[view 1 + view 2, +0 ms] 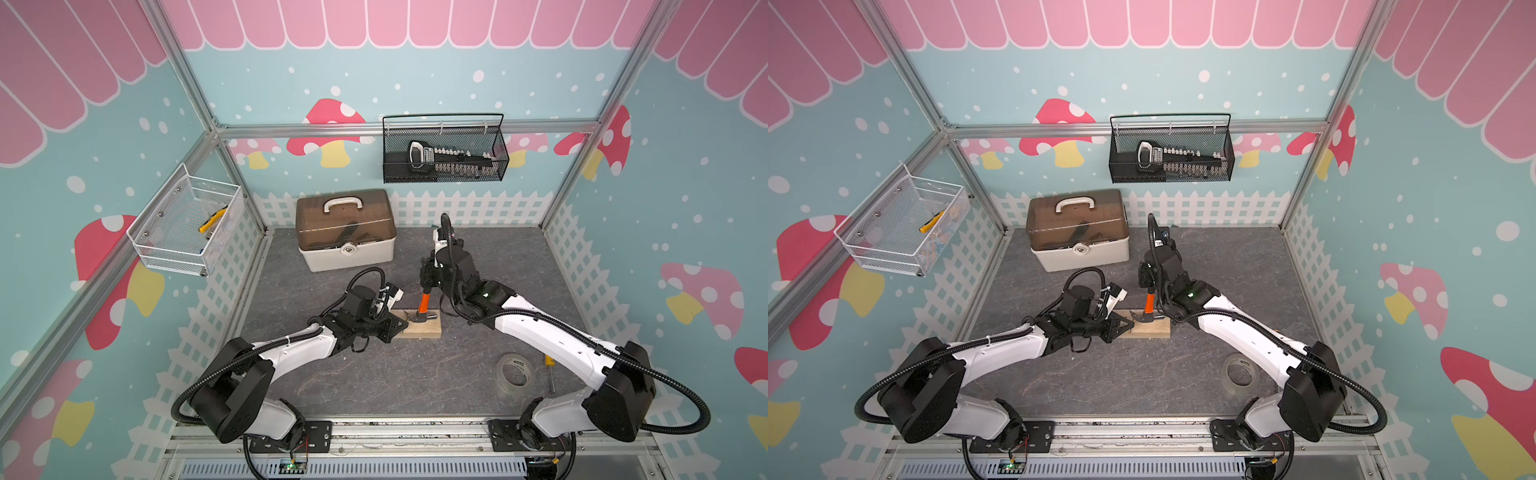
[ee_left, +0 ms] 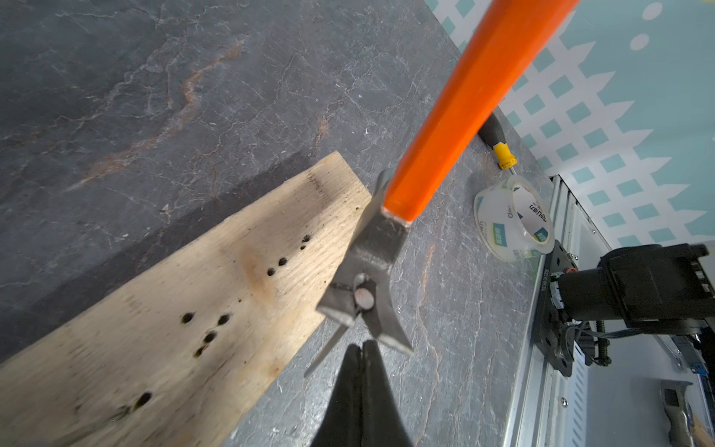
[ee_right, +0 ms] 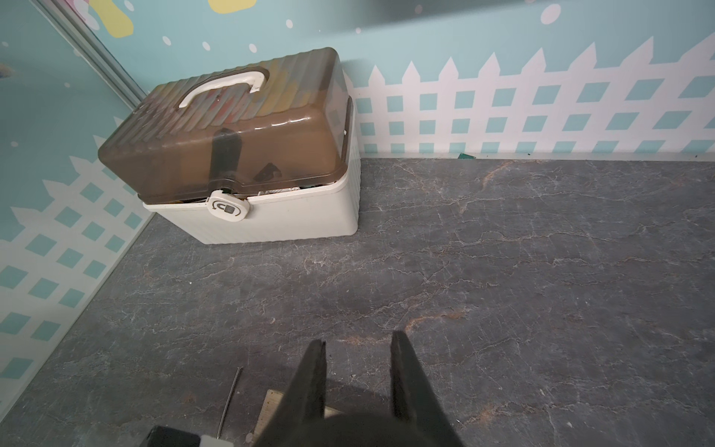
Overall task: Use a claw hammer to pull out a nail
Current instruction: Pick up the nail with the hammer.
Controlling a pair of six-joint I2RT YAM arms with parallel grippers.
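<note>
- Your left gripper, at the frame's bottom centre, is closed with no grip showing, tips just beside the nail.
- Your right gripper clamps the hammer, frame centre.
- The nail head sits in the claw, its shaft off the plank. The pull looks done, so lift it clear next.
- The toolbox has its lid down. The black basket, upper right, holds a tool set, and the white basket, left, holds a yellow tool.

The tape roll has small letters printed inside its core, seemingly "deli", seen upside down. The black plate beside it bears a line of digits too small to read. The toolbox latch shows a padlock sign with a curved arrow.
</note>
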